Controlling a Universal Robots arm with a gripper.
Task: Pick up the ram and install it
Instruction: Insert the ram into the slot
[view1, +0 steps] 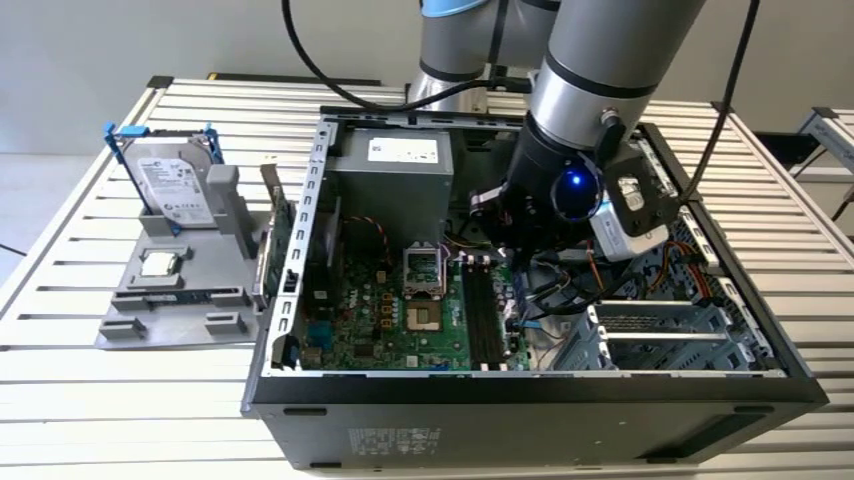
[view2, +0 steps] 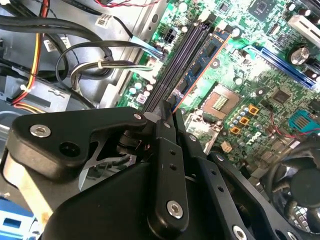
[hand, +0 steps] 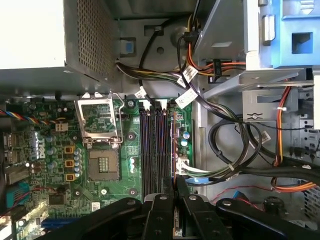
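The ram is a thin blue-green stick with dark chips. My gripper is shut on one end of it inside the open computer case. In the first wrist view the ram appears edge-on, running from between my fingertips along the outer side of the black memory slots. It lies parallel to them, over the motherboard. Whether it sits in a slot cannot be told. In the exterior view my gripper hangs low in the case above the memory slots.
The processor socket lies beside the slots, and the power supply stands at the back. Cable bundles and a drive cage crowd the other side. Outside the case, a grey fixture holds a hard drive and a green card.
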